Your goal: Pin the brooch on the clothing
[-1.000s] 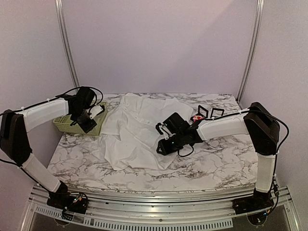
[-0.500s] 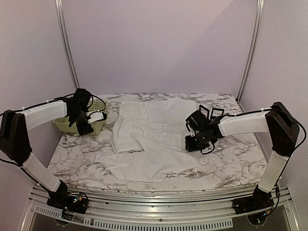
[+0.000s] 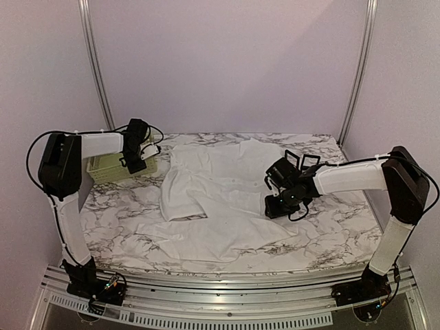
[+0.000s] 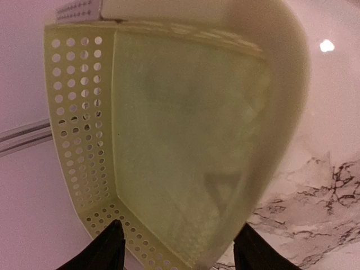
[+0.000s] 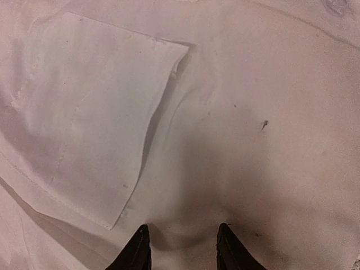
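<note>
The right gripper point(image 5: 183, 248) points down onto the shirt point(image 3: 210, 196), which lies spread across the middle of the marble table point(image 3: 330, 230), and its two dark fingertips point(image 5: 138, 247) touch the cloth. The jaws stand partway apart, with a low, shadowed hump of fabric between them. Only the tips show at the bottom edge of the wrist view, so it cannot be told whether they pinch that hump or merely rest on either side of it. Ahead of the fingers and to their left, the chest pocket point(image 5: 93, 121) lies flat, its far corner cut off by the edge of the picture. Ahead and to the right is a tiny dark speck point(image 5: 263, 125) on the cloth, too small to identify, and a button point(image 5: 337, 5) is clipped by the top corner. From above, the gripper covers the patch of shirt it works on, and just beyond it stand two small black frames point(image 3: 300, 160) whose details are unclear. The left gripper point(image 4: 180, 254) hangs over the pale green perforated basket point(image 4: 79, 118) at the far left of the table, well apart from the shirt. Its jaws are wide apart with the basket's near rim between them. The basket's floor, straight below the fingers, is plain to see and empty, and one basket corner runs out of view.
</note>
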{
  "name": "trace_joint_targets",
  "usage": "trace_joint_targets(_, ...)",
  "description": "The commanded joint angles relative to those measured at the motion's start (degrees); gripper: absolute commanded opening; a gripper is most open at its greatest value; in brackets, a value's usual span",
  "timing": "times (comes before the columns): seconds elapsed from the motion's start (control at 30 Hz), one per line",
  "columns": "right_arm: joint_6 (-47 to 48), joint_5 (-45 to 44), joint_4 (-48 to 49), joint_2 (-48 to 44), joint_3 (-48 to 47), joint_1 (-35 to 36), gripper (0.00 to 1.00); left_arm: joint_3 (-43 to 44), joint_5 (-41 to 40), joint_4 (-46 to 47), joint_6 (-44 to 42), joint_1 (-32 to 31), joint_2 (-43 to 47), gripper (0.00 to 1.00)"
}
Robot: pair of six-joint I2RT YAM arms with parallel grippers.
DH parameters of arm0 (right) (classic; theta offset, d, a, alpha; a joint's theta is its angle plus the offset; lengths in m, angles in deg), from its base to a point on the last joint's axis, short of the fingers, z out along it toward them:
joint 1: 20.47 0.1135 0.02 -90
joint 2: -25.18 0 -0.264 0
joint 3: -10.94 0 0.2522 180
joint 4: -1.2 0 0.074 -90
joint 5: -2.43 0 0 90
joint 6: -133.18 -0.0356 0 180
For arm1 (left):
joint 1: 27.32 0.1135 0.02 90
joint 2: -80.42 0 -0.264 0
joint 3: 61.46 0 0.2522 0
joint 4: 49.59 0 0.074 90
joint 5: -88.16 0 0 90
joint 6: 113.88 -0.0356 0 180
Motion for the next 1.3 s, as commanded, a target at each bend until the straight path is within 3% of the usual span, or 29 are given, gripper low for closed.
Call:
trace_joint_targets(0.0,-0.18,2.23,-2.51,-4.6,-0.93,0.96,0.39,11.6,-4.13,-0.62,5.79,0.68,-5.22,0.69)
trace_joint_targets(0.07,-1.81,0.09,-5.94,-7.34,-2.63,0.93,0.4,11.11,1.27,-3.73,7.44,0.55,-1.68,0.76)
trace_joint_targets(0.23,-6.19,-0.27,-9.09,-13.1,-2.49,0.13,0.5,-4.8,15.57,-4.75,5.67,-1.05,17.56,0.94)
trace_joint_targets(0.33,-4.93,6.83,-9.03,-12.89,-1.74,0.29,0.56,-12.21,20.62,-9.3,4.69,-4.97,27.61,0.95)
trace_joint_targets(0.43,-1.37,16.03,-6.51,-12.77,0.28,1.47,0.69,-18.98,23.03,-13.86,3.34,-12.67,33.83,0.91)
trace_joint_targets(0.5,-0.85,18.14,-6.84,-11.98,0.35,2.04,0.75,-20.4,23.45,-16.94,4.4,-17.86,32.94,0.84)
trace_joint_targets(0.6,-0.9,17.06,-10.52,-9.51,0.05,2.82,0.86,-22.1,20.97,-14.02,7.61,-22.9,28.29,0.83)
trace_joint_targets(0.83,-3.71,13.62,-17.96,-8.82,3.34,4.17,0.87,-16.81,15.25,-11.77,11.98,-26.69,15.01,0.84)
trace_joint_targets(0.97,-5.78,14.61,-17.34,-7.8,5.84,4.18,0.76,-14.27,15.37,-14.59,12.86,-26.71,12.72,0.83)
trace_joint_targets(1.1,-5.61,13.92,-16.47,-6.48,4.17,4.11,0.35,-12.91,16.46,-18.73,11.24,-27.83,11.27,0.88)
trace_joint_targets(1.27,-2.1,15.6,-17.62,-6.12,-0.86,4.13,0.06,-7.64,16.04,-25.29,10.25,-28.13,6.16,0.89)
